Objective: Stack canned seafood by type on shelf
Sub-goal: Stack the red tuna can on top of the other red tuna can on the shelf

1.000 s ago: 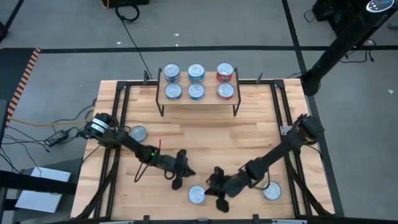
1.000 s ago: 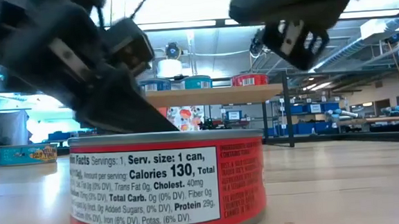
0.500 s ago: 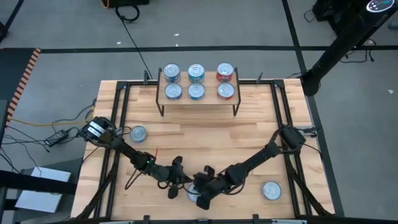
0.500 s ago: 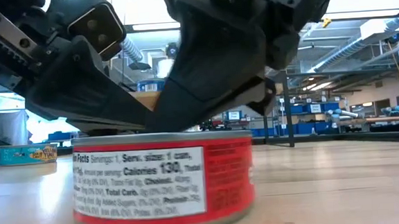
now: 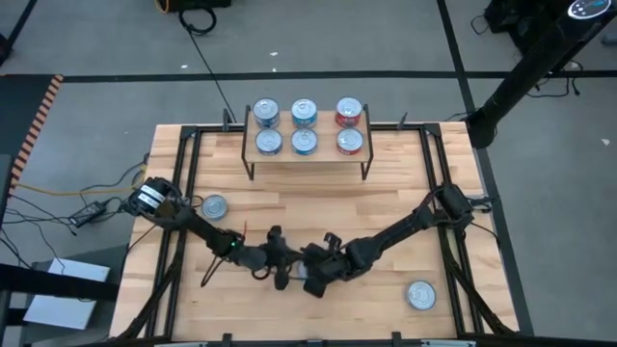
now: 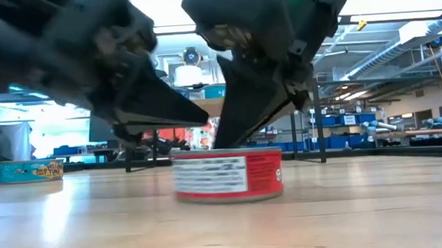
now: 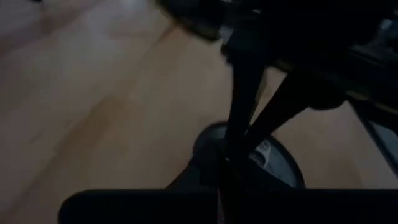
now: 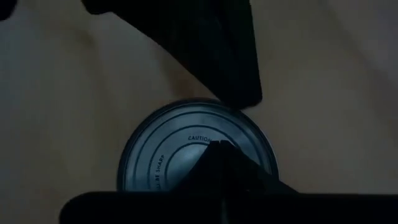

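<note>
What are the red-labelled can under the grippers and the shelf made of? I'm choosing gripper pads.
The red-labelled can looks like metal: a shiny ribbed lid in the right wrist view and a bright bottom rim, under a printed, probably paper label. The shelf has a light wood-look top board, pale and matte, on thin black legs, likely painted metal.

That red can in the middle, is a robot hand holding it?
No. Both grippers are shut, fingers pressed together, the right one's tips down at the top of the red can, the left one's pointing mostly sideways a little above it. Neither clamps it.
</note>
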{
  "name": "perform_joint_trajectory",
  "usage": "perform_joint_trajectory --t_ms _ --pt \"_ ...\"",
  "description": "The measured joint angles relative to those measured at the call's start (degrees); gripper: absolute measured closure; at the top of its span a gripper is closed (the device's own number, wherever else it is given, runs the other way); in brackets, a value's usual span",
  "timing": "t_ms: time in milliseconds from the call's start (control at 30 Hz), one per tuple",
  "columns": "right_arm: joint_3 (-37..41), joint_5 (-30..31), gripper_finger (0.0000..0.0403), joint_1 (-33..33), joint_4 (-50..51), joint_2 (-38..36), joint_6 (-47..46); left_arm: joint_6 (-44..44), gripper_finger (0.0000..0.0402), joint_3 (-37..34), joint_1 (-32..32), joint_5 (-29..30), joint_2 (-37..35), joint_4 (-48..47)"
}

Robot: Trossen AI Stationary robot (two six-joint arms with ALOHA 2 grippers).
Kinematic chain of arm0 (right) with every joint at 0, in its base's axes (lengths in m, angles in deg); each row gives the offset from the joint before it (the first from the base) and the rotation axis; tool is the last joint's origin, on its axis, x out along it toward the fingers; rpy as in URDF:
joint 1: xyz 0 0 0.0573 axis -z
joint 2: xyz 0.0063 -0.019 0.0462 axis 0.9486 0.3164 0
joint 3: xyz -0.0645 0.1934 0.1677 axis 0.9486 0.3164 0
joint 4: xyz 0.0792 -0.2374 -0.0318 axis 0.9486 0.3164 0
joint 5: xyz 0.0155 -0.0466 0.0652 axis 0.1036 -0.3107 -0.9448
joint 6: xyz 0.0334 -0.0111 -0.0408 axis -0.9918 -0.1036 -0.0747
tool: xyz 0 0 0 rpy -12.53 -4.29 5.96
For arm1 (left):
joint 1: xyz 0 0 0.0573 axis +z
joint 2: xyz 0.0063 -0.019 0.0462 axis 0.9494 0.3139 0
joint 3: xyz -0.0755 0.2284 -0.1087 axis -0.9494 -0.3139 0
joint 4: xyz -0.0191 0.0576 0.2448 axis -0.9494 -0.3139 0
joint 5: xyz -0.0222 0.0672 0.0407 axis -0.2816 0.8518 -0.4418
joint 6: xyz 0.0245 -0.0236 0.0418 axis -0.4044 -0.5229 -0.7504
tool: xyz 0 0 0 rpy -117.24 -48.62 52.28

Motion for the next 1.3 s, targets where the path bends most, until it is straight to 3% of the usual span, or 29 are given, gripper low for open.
perform_joint_trajectory --t_ms 133,333,533,700,833,1033,1300 --pt "0.3 0.8 0.0397 1.1 4.9 -3.6 2.0 1.9 0.0401 0.0 3.9 -4.5 0.0 -0.8" --pt "0.2 -0.9 0.0396 -1.9 1.6 -4.9 7.8 -1.6 0.0401 -0.6 8.0 -6.7 0.1 -2.6" --pt "0.6 0.9 0.0396 -6.2 1.5 -4.1 5.4 -2.8 0.0401 -2.1 11.0 -7.1 0.1 -1.0" --pt "0.8 1.9 0.0396 -6.5 10.0 -3.5 2.0 -5.5 0.0401 -2.1 15.0 -11.8 0.5 -0.7" --pt "2.1 -0.1 0.0396 -5.1 9.6 -2.8 3.7 -5.6 0.0401 -1.0 17.8 -15.6 2.9 -0.3" --pt "4.6 -2.3 0.0396 -3.9 4.5 -2.7 3.8 -6.6 0.0401 3.2 17.7 -20.3 7.2 0.9" --pt "5.0 -1.1 0.0396 -3.0 4.9 -2.8 1.7 -7.4 0.0401 6.4 16.9 -20.2 9.3 0.9"
